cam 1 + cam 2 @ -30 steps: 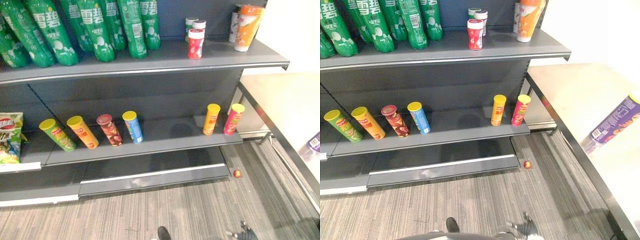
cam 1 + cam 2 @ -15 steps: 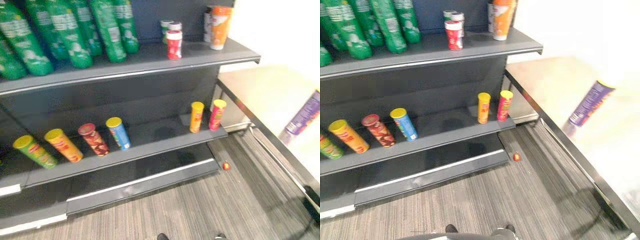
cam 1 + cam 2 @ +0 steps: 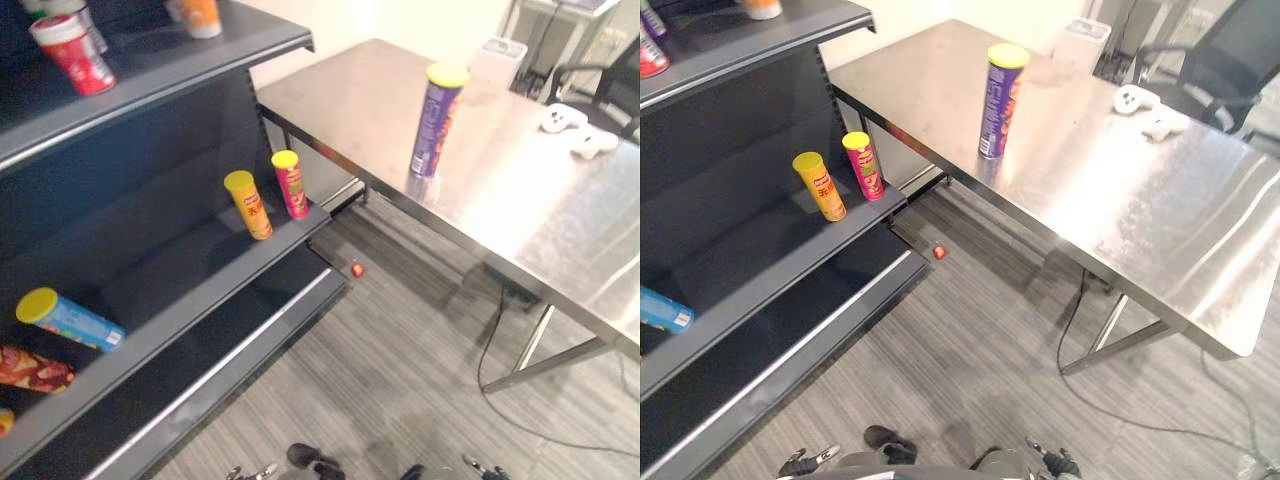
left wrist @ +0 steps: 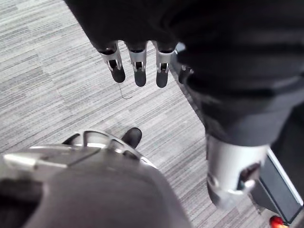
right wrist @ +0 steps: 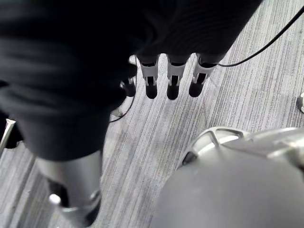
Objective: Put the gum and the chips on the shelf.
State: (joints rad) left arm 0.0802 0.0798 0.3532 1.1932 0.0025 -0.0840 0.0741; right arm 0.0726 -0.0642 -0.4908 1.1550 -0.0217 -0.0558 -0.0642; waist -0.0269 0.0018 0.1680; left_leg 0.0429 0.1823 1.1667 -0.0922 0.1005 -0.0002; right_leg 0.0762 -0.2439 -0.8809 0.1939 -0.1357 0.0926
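A tall purple chips can [image 3: 435,120] with a yellow lid stands upright on the steel table [image 3: 520,210], near the table's edge that faces the shelf. The dark shelf unit [image 3: 190,265] is at the left. A red gum bottle [image 3: 70,55] stands on its top board. My left hand [image 4: 139,66] hangs over the striped floor, fingers straight, holding nothing. My right hand [image 5: 173,78] hangs the same way, also with nothing in it. Both are far from the can and the shelf.
On the shelf's middle board stand a yellow can [image 3: 247,204] and a pink can [image 3: 291,184]; a blue can [image 3: 70,318] stands further left. A small red ball [image 3: 357,270] lies on the floor. White objects [image 3: 1145,108] sit at the table's far side, by an office chair [image 3: 1230,50].
The camera has swung to the right: the shelf has slid to the picture's left and the table with the purple can now fills the middle. Nothing itself has moved.
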